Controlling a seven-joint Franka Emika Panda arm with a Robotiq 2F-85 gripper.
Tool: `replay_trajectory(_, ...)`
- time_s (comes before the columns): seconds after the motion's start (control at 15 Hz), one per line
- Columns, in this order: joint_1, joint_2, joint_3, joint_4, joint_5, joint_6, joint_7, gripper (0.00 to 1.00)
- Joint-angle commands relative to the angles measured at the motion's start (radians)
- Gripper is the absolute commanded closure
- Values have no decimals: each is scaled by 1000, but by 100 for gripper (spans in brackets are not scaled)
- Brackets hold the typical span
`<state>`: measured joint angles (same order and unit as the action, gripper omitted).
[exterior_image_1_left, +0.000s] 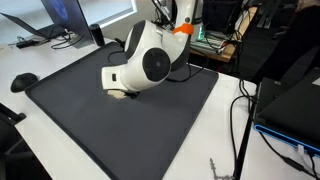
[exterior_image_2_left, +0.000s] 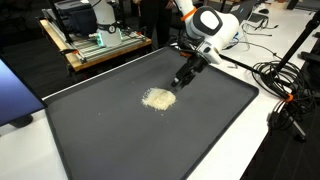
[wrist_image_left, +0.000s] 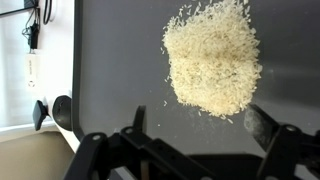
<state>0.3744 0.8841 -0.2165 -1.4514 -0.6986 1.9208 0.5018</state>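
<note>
A small heap of pale rice grains (exterior_image_2_left: 157, 98) lies near the middle of a large dark grey mat (exterior_image_2_left: 100, 135). My gripper (exterior_image_2_left: 186, 77) hangs low over the mat just beside the heap, pointing down at it. In the wrist view the rice (wrist_image_left: 212, 60) fills the upper right. My gripper (wrist_image_left: 200, 125) stands open, its two black fingers wide apart just short of the heap's near edge, with bare mat between them. Pale dust clings to the right fingertip (wrist_image_left: 265, 125). In an exterior view the white arm (exterior_image_1_left: 145, 65) hides the gripper and most of the rice.
The mat (exterior_image_1_left: 80, 115) covers a white table. A wooden cart with equipment (exterior_image_2_left: 100, 45) stands behind it. Cables (exterior_image_2_left: 282, 82) trail beside the arm's base. A black mouse (exterior_image_1_left: 24, 82), a monitor (exterior_image_1_left: 62, 15) and a dark laptop (exterior_image_1_left: 290, 110) sit around the mat's edges.
</note>
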Motion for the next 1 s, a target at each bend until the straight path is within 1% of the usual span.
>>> replay_trajectory(0.0, -36, 58, 24, 110, -14, -58, -11, 0)
replay_trajectory(0.33, -108, 49, 58, 158, 47, -46, -71, 0)
replay_trajectory(0.53, -159, 28, 86, 163, 100, -29, -128, 0)
replay_trajectory(0.67, -189, 6, 101, 149, 150, -13, -167, 0)
replay_trajectory(0.93, -255, -83, 136, 56, 293, 61, -242, 0)
